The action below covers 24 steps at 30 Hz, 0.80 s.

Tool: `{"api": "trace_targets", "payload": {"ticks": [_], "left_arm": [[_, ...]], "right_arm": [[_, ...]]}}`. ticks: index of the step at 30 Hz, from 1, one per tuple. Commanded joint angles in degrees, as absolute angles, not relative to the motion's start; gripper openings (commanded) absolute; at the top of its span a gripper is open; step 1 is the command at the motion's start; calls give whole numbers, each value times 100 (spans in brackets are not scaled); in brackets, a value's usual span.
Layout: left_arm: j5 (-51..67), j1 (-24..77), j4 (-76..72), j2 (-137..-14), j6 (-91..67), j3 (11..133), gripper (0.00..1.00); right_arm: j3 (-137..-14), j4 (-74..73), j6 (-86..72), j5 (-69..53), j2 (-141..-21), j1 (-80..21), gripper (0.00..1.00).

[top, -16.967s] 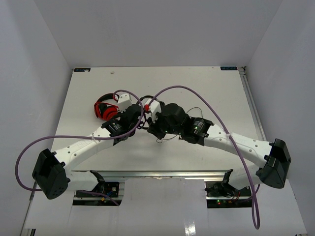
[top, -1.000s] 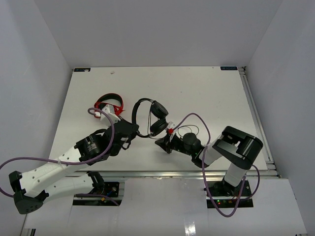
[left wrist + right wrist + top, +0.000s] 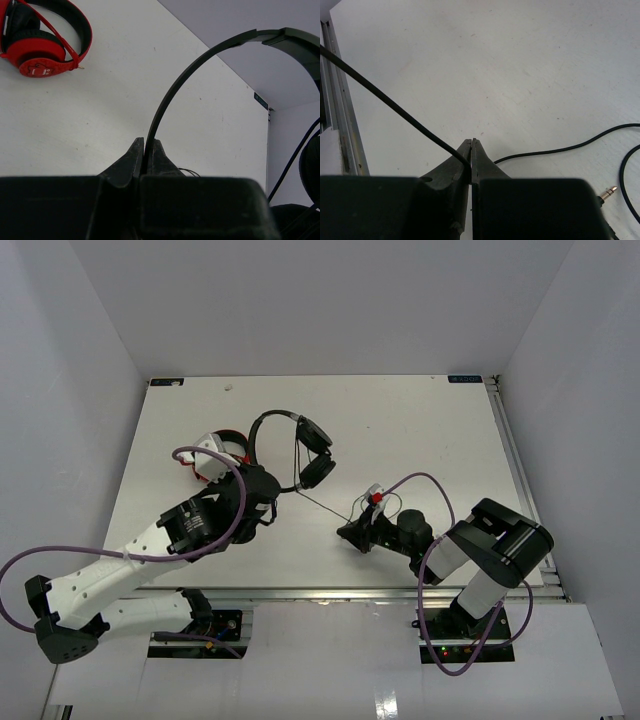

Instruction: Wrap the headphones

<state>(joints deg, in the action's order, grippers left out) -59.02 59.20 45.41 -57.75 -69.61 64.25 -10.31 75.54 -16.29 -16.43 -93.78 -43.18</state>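
Cable [image 3: 385, 102] lies nearest us, thin and dark, nipped between the pressed-together fingers of the right gripper [image 3: 471, 150] low over the table [image 3: 430, 420]. Beyond the pinch it runs taut up toward the headphones [image 3: 318, 471], while its slack loops and plug [image 3: 607, 192] rest on the surface beside that gripper. Farther in, the left gripper [image 3: 144, 147] has its fingers closed tight on the thin headband [image 3: 200, 60]. It appears to hold the set raised, with the earcups toward the right arm's side. We judge the set light and the band springy, so the band is the sound place to hold. The cable looks limp and slippery, liable to slide through a pinch or snag on an earcup. Farthest back, red headphones [image 3: 42, 52] lie flat, well apart. We see no container anywhere.
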Motion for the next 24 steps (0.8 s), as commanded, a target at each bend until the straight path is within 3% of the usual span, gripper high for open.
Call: {"api": "trace_targets", "payload": {"ticks": [1,24], "left_arm": [[-6333,5915,4570,-5396,-7053,6390,0],[-6767,5915,4694,-5262,-6604,6578,0]], "right_arm": [[-1019,10811,-1609,-1534,-9325,-4241,8],[-822,10819,-1468,-1582,-9029,-4151,8]]}}
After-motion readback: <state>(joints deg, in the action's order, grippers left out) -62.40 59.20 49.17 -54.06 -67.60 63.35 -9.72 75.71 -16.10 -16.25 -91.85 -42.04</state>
